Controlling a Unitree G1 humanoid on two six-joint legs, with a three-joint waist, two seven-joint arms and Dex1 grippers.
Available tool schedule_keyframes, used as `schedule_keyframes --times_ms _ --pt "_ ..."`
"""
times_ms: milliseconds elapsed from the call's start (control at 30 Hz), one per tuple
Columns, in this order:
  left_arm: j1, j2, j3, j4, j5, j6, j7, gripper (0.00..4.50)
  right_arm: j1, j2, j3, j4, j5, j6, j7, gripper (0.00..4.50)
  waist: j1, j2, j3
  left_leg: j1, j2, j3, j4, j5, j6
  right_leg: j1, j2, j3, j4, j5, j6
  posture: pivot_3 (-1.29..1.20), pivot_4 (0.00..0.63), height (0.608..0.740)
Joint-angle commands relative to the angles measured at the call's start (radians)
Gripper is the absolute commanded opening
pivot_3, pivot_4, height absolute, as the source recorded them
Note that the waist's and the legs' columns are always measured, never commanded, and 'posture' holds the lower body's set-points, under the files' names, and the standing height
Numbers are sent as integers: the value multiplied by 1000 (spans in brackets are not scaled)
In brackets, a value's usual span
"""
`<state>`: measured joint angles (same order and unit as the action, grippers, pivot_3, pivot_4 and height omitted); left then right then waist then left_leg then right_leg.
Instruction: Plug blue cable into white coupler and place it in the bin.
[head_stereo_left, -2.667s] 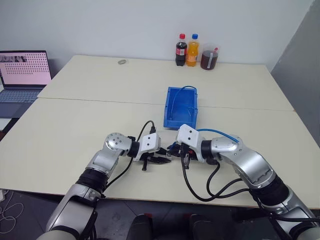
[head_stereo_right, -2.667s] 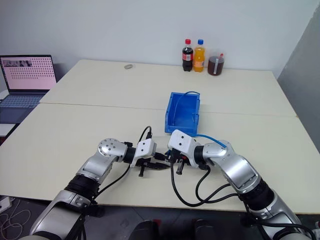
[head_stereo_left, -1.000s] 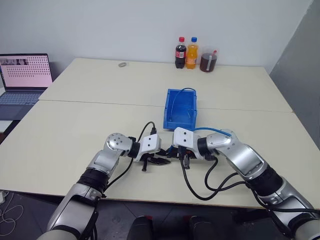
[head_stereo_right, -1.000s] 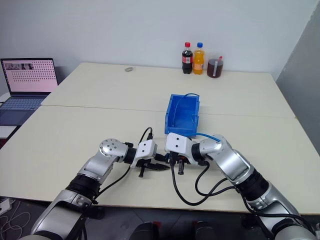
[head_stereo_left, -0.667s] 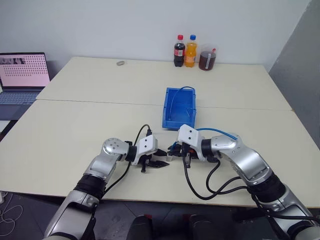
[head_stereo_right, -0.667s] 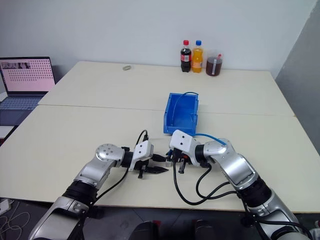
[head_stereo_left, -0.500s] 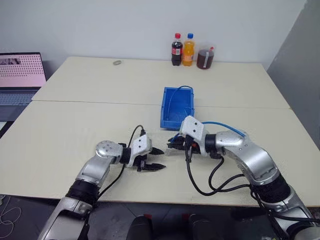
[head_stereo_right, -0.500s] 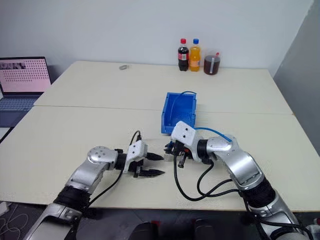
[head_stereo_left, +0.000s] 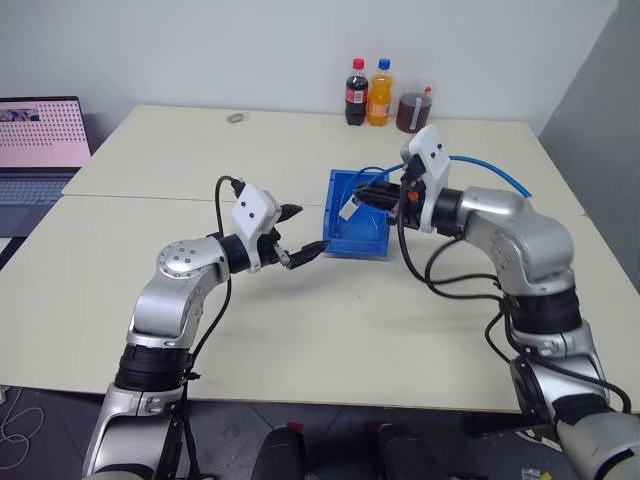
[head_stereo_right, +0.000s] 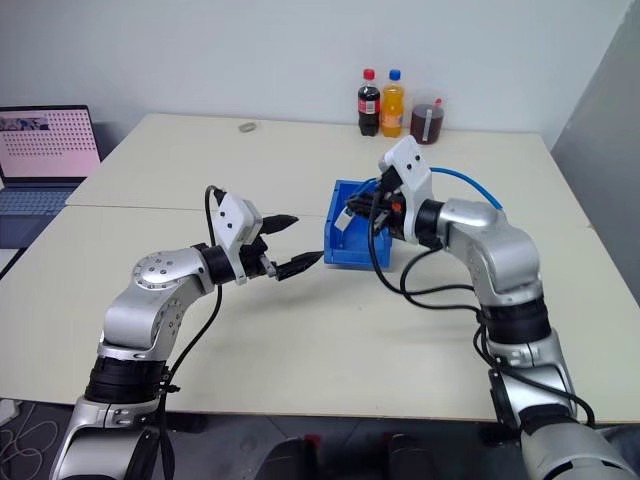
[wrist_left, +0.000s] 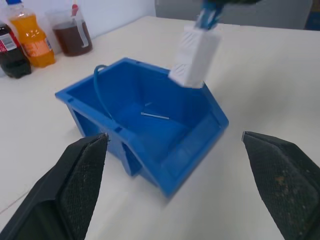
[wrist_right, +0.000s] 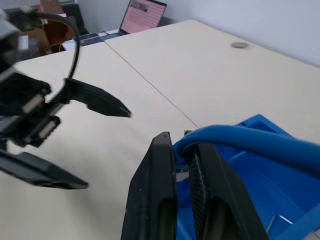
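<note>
Over the cream table (head_stereo_left: 300, 330), the right gripper (head_stereo_left: 378, 198), clamped on the blue cable (head_stereo_left: 490, 168), is dangling the plugged-in white coupler (head_stereo_left: 347, 209) above the bin (head_stereo_left: 358, 243) while the left gripper (head_stereo_left: 300, 232) is hanging with jaws spread wide and empty, so lowering and letting go is likely coming next.

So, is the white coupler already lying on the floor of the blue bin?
No, the white coupler hangs in the air above the bin, on the end of the blue cable that the right gripper holds.
</note>
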<state>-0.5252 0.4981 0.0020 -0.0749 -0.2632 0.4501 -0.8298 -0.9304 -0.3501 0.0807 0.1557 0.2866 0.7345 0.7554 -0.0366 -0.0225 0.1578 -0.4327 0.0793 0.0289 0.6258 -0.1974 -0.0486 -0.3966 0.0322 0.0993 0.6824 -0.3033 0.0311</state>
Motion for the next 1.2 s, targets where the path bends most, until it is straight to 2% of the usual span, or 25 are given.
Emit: schedule_keyframes --times_ms 33,100,133,167,267,433,467,533,633,700,767,833,933,1067,1200 --pt "-29 8 -14 -4 25 -33 23 4500 -149 -4 21 301 -63 -135 39 842 0 0 0 0 0 0 0 0 0 -1 0 0 0 0 0 0 150 740" --pt "-37 11 -20 8 36 -47 28 4500 -206 -22 43 416 -87 -166 94 1435 2 0 1 -2 0 1 -1 0 0 -3 0 0 1 0 -1 0 150 740" --pt "-40 13 -22 12 41 -52 28 4500 -226 -39 61 454 -102 -175 135 1584 4 0 1 -3 0 1 -1 0 0 -5 0 1 1 0 -1 0 150 740" --pt "-43 16 -23 19 44 -56 28 4500 -242 -63 87 485 -125 -192 183 1936 5 0 1 -5 0 1 -1 0 0 -7 0 1 1 0 -1 0 150 740" --pt "-52 26 -19 45 48 -68 25 4500 -270 -129 147 539 -176 -234 302 2606 9 1 2 -7 0 2 -2 0 0 -8 -1 1 1 0 -1 0 150 740" --pt "-74 51 -9 102 52 -85 20 4500 -286 -234 207 551 -230 -281 488 3590 8 3 3 -8 0 3 -2 0 0 -9 -1 0 0 0 -1 0 150 740" --pt "-82 57 -8 119 53 -86 18 4500 -279 -259 224 539 -243 -292 531 3964 8 3 4 -8 0 2 -1 0 0 -9 -1 0 0 0 -1 0 150 740" --pt "-97 73 -7 162 60 -97 12 4500 -232 -325 255 489 -276 -342 600 4392 8 4 4 -8 0 2 -1 0 0 -9 -1 0 1 0 -1 0 150 740" --pt "-105 91 -6 200 69 -111 13 4500 -174 -370 240 428 -273 -350 620 4456 8 4 4 -8 0 2 -1 0 0 -9 -1 0 1 0 -1 0 150 740" --pt "-101 102 4 217 77 -121 30 4500 -100 -394 181 345 -239 -315 581 4456 7 4 4 -8 0 2 -1 0 0 -9 -1 0 1 0 -1 0 150 740" --pt "-86 115 28 213 78 -114 56 4500 12 -397 62 208 -178 -248 477 4456 7 4 4 -8 0 2 0 0 0 -9 -1 0 2 0 -1 0 150 740" --pt "-45 132 59 176 78 -108 84 4500 171 -363 -108 10 -96 -165 345 4456 8 3 4 -8 0 2 0 0 0 -9 -1 0 3 0 -1 0 150 740" --pt "-7 141 98 136 40 -67 95 4500 329 -306 -242 -224 -2 -45 226 4456 6 4 4 -8 0 2 0 0 -1 -9 -1 0 6 -1 -3 0 150 740" --pt "20 149 121 106 12 -11 95 4500 455 -247 -284 -435 60 59 113 4456 5 4 4 -5 0 1 2 0 -1 -8 -1 -1 12 -1 -2 0 150 740" --pt "44 160 108 79 -7 18 66 4500 467 -229 -273 -469 78 80 49 4456 4 3 4 -2 -1 1 3 1 -1 -8 -1 1 15 -4 3 0 150 740"
